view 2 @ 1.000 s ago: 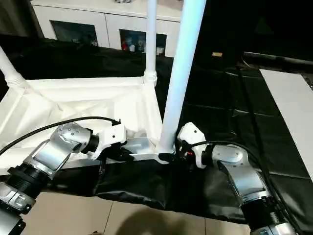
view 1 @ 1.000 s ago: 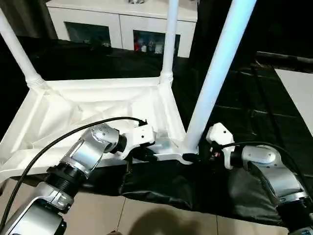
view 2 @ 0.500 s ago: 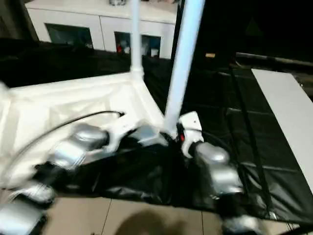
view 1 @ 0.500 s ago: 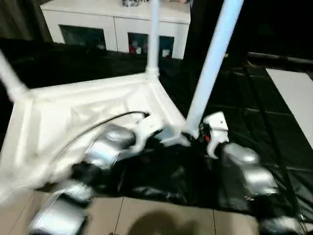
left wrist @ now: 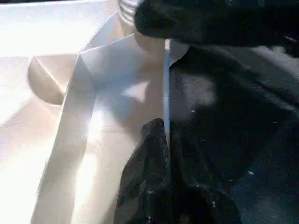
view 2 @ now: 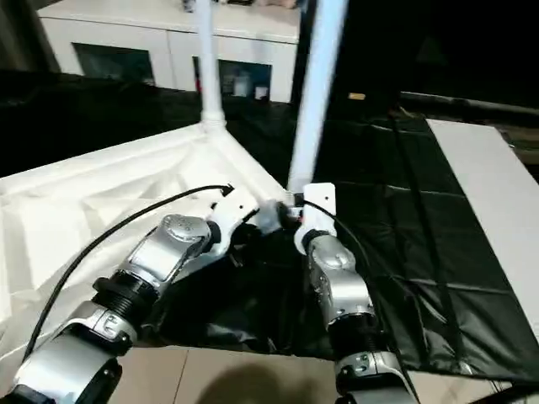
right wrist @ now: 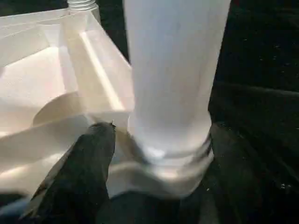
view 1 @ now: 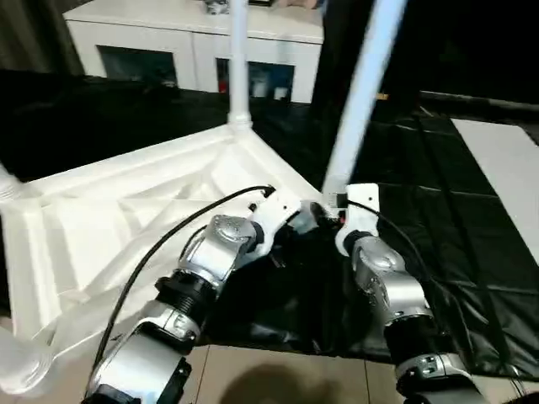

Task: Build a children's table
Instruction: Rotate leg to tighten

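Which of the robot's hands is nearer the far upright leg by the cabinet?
Left. The left hand is on the tabletop rim, left of the near leg; the right hand straddles the near leg.

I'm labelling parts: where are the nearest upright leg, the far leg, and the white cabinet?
Nearest white tapered round leg (view 1: 354, 126), left eye view, mid-shaft.
Far white round leg (view 1: 239, 67), left eye view, shaft.
White cabinet with dark glass doors (view 1: 189, 29), left eye view, top front edge.
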Available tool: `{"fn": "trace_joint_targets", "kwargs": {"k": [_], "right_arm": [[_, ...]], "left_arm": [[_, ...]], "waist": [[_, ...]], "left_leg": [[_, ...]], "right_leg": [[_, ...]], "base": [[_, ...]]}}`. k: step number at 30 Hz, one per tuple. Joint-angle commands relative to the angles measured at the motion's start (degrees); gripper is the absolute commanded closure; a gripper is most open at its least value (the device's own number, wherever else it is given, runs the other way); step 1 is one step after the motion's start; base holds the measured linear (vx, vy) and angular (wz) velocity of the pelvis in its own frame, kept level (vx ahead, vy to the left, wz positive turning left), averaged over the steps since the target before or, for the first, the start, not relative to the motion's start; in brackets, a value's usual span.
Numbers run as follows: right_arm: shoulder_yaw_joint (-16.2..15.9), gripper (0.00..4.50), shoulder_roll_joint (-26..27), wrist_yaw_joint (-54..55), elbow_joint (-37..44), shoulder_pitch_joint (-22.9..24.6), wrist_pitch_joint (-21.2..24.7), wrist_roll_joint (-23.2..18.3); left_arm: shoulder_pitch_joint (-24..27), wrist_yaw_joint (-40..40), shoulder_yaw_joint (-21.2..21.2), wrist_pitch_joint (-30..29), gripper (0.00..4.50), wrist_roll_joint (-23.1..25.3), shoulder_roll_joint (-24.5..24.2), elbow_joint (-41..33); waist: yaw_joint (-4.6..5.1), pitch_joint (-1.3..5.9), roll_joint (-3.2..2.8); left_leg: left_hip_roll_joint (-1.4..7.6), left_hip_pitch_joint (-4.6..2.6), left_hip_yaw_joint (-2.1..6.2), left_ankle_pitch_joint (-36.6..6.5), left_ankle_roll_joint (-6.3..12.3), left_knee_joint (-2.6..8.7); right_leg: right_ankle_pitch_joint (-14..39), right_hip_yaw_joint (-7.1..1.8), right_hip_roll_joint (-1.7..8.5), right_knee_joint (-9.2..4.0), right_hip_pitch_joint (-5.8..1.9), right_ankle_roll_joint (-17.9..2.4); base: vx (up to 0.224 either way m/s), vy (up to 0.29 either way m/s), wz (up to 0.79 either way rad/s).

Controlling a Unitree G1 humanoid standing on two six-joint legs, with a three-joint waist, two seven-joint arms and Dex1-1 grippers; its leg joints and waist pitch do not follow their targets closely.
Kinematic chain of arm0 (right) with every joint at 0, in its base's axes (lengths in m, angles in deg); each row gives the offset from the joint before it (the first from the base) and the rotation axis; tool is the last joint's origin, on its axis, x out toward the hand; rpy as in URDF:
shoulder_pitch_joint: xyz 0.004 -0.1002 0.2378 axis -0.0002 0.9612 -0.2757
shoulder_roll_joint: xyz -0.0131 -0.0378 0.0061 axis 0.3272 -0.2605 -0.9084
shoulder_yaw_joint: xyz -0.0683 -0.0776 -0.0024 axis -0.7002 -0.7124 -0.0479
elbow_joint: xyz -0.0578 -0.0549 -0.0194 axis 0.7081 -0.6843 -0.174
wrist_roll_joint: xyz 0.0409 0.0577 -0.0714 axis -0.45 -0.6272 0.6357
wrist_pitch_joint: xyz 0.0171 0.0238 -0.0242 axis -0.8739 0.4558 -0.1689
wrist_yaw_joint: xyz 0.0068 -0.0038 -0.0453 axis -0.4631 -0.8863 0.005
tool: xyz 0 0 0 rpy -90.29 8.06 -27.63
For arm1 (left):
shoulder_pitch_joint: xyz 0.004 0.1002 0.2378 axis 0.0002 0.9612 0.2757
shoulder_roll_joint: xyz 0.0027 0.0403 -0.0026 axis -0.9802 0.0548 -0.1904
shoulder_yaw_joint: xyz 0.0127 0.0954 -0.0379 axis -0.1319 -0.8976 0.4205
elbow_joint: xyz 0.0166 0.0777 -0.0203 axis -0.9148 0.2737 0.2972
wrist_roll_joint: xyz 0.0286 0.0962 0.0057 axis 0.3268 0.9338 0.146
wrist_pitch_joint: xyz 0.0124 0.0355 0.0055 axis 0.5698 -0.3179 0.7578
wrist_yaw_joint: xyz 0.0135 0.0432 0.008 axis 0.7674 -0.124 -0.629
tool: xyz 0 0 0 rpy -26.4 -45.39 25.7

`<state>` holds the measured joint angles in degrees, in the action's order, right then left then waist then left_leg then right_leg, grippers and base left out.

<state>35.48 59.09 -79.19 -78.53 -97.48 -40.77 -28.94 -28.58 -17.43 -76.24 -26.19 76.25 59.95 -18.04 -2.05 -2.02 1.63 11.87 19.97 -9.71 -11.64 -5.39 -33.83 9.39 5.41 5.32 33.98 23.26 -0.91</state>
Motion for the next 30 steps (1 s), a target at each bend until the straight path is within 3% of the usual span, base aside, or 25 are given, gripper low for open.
{"fn": "trace_joint_targets", "kwargs": {"k": [1, 3, 6, 8, 9, 10, 12, 14, 15, 17, 21, 22, 25, 30], "right_arm": [[-2.87, 0.62, -0.12, -2.16, 2.8, -0.09, -0.07, 0.35], [-2.62, 0.36, -1.87, -1.6, 3.58, 0.18, 0.14, 1.35], [-1.82, 0.36, -3.87, -2.23, 5.15, 1.01, 0.62, 1.75], [-1.08, 0.36, -6.78, -7.08, 8.09, 2.52, 2.11, 0.13], [-1.9, 0.36, -9.46, -11.79, 10.04, 3.72, 2.44, -0.58], [-1.9, 0.36, -9.46, -11.79, 10.04, 3.72, 2.44, -0.58], [-4.48, 0.36, -16.23, -22.81, 14.17, 6.56, 2.08, -1.89], [-4.9, 0.36, -19.5, -28.2, 15.99, 7.77, 2.04, -3.45], [-4.94, 0.36, -19.73, -28.61, 16.12, 7.86, 2.03, -3.56], [-5.53, 0.36, -23.37, -35.76, 18.81, 9.49, 2.67, -6.15], [-6.16, 0.36, -27.26, -45.91, 23.69, 11.77, 4.58, -11.28], [-6.16, 0.36, -27.26, -45.91, 23.69, 11.77, 4.58, -11.28], [-6.28, 0.36, -27.64, -47.93, 24.58, 11.86, 5.52, -12.67], [-9.12, 0.36, -28.86, -51.26, 25.1, 11.72, 4.99, -11.75]], "left_arm": [[0.22, 1.7, -2.14, 2.14, 4.5, 0.14, 0.06, 0.14], [0.3, 2.73, -2.25, 2.49, 4.5, 0.45, -0.92, -0.08], [0.61, 3.91, -2.24, 2.61, 4.5, 0.79, -2.01, -0.63], [1.15, 7.4, -3.19, 3.99, 4.5, 0.78, -4.0, -1.52], [1.58, 10.13, -4.12, 4.64, 4.5, 0.59, -5.51, -2.3], [1.58, 10.13, -4.12, 4.64, 4.5, 0.59, -5.51, -2.3], [2.81, 17.5, -6.2, 4.72, 4.5, -0.25, -9.14, -4.52], [3.54, 21.69, -7.14, 5.02, 4.5, -0.87, -11.18, -5.9], [3.59, 21.97, -7.19, 5.02, 4.5, -0.91, -11.32, -6.0], [4.83, 28.69, -8.74, 9.25, 4.5, -2.21, -14.32, -8.43], [5.58, 33.91, -9.89, 9.73, 4.5, -2.47, -18.38, -11.26], [5.58, 33.91, -9.89, 9.73, 4.5, -2.47, -18.38, -11.26], [6.0, 36.24, -10.09, 9.04, 4.5, -3.17, -19.65, -12.86], [6.9, 38.37, -10.35, 8.57, 4.5, -3.86, -21.04, -15.02]], "waist": [[-0.35, 2.82, 0.29], [-0.35, 2.82, 0.23], [-0.62, 2.94, 0.1], [-1.06, 2.87, 0.07], [-1.28, 2.89, -0.29], [-1.53, 2.97, -0.11], [-1.58, 3.02, -0.46], [-1.5, 3.1, -0.31], [-1.5, 3.07, -0.53], [-1.61, 2.95, -0.35], [-1.79, 2.67, -0.61], [-1.93, 2.58, -0.37], [-2.07, 2.51, -0.36], [-2.26, 2.59, -0.33]], "left_leg": [[0.62, 0.52, 0.27, -13.54, 1.89, 4.59], [0.68, 0.54, 0.15, -12.74, 2.03, 4.57], [0.75, 0.57, -0.01, -10.72, 2.37, 4.47], [0.8, 0.49, -0.1, -10.18, 2.99, 4.47], [0.92, 0.44, -0.07, -9.99, 2.96, 4.49], [1.07, 0.48, -0.05, -9.47, 3.17, 4.45], [1.12, 0.57, -0.09, -8.48, 3.63, 4.28], [1.08, 0.53, -0.18, -8.34, 4.21, 4.17], [1.09, 0.58, -0.16, -8.28, 4.33, 4.18], [1.23, 0.52, -0.14, -9.19, 4.89, 4.19], [1.56, 0.04, -0.26, -11.61, 4.58, 4.46], [1.53, 0.22, -0.14, -12.19, 4.23, 4.57], [1.57, -0.07, -0.09, -13.43, 2.82, 4.71], [1.51, 0.1, -0.12, -11.93, 2.59, 4.62]], "right_leg": [[25.09, -2.33, 2.85, -5.4, -2.58, -4.33], [23.17, -2.45, 2.8, -5.17, -2.59, -5.05], [19.07, -2.61, 2.76, -4.72, -2.85, -6.28], [17.49, -2.65, 2.67, -4.63, -2.91, -6.89], [16.84, -2.72, 2.79, -4.51, -2.93, -7.14], [14.98, -2.77, 2.77, -4.24, -3.1, -7.68], [10.66, -2.85, 2.78, -3.73, -3.42, -9.57], [8.97, -2.84, 2.75, -3.54, -3.5, -10.88], [8.77, -2.85, 2.8, -3.44, -3.56, -11.26], [10.28, -2.88, 2.95, -3.7, -3.67, -11.54], [13.22, -2.92, 2.86, -3.96, -3.16, -11.68], [15.15, -2.89, 2.98, -4.0, -3.29, -11.14], [19.01, -2.9, 3.12, -4.43, -2.97, -9.9], [17.87, -2.96, 3.07, -4.23, -3.01, -9.72]], "base": [[0.0, 0.0, 0.0], [0.0, 0.0, 0.0], [0.0, 0.0, 0.0], [0.0, 0.0, 0.0], [0.0, 0.0, 0.0], [0.0, 0.0, 0.0], [0.0, 0.0, 0.0], [0.0, 0.0, 0.0], [0.0, 0.0, 0.0], [0.0, 0.0, 0.0], [0.0, 0.0, 0.0], [0.0, 0.0, 0.0], [0.0, 0.0, 0.0], [0.0, 0.0, 0.0]]}}
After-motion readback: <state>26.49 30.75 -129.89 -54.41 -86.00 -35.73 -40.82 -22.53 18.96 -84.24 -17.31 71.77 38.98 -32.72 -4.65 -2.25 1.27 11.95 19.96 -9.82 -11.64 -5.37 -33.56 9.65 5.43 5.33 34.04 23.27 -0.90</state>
